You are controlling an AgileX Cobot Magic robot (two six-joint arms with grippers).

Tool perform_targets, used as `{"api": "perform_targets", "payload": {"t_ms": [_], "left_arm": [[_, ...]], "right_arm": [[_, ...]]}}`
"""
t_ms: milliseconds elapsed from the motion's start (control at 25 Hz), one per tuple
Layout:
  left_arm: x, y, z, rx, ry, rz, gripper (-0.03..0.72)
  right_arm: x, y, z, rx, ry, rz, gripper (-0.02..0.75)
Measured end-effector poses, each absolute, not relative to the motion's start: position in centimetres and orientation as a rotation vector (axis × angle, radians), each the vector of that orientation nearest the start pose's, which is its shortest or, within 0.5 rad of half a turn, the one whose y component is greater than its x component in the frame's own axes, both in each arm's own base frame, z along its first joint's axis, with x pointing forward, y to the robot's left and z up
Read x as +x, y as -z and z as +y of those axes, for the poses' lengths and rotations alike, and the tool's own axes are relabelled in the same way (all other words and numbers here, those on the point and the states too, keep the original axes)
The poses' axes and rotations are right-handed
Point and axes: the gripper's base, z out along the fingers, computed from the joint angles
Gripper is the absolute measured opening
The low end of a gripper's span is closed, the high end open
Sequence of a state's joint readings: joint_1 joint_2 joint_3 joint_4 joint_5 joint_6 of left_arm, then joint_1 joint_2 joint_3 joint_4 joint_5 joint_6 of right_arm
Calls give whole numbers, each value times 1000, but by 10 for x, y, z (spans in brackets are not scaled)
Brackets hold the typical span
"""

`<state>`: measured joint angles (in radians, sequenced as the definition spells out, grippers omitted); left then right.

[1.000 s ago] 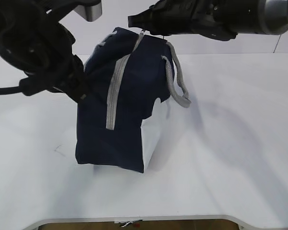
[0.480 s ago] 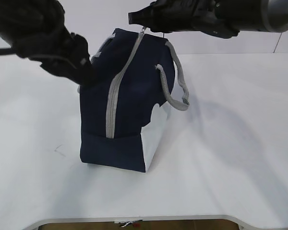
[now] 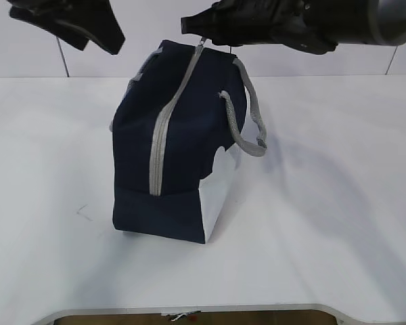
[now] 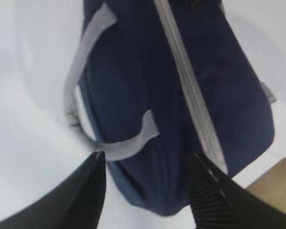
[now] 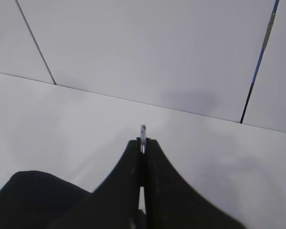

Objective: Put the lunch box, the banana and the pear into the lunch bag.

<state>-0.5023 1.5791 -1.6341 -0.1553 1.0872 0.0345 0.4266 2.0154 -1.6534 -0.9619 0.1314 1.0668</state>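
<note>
The navy-blue lunch bag (image 3: pixel 183 135) stands mid-table with its grey zipper (image 3: pixel 159 135) closed along the top. My right gripper (image 3: pixel 193 26) is over the bag's far end, shut on the metal ring pull (image 3: pixel 202 45). In the right wrist view the ring pull (image 5: pixel 143 130) pokes out between the shut gripper (image 5: pixel 143 141) fingertips. My left gripper (image 3: pixel 105 37) hangs open and empty, up and to the left of the bag. The left wrist view looks down on the bag (image 4: pixel 181 95) between the gripper's (image 4: pixel 148 156) spread fingers. The lunch box, banana and pear are out of view.
Grey strap handles (image 3: pixel 250 122) hang off the bag's right side, and another strap (image 4: pixel 81 76) hangs off its other side. The white table (image 3: pixel 338 203) surrounds the bag. Its front edge (image 3: pixel 189 310) runs along the bottom. A white wall stands behind.
My left gripper has let go of the bag's left side and risen up and away to the upper left. The bag has straightened. The right gripper has stayed put.
</note>
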Motion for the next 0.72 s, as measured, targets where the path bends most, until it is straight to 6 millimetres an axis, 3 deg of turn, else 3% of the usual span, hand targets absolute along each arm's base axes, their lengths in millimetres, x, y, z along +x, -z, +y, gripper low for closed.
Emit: {"api": "perform_targets", "payload": {"t_ms": [320, 720], "left_arm": [[331, -368, -201, 699, 484, 2537, 414], [367, -342, -207, 666, 544, 2589, 414]], "right_arm": [[449, -284, 194, -235, -260, 1911, 12], [449, -284, 194, -235, -262, 1910, 12]]}}
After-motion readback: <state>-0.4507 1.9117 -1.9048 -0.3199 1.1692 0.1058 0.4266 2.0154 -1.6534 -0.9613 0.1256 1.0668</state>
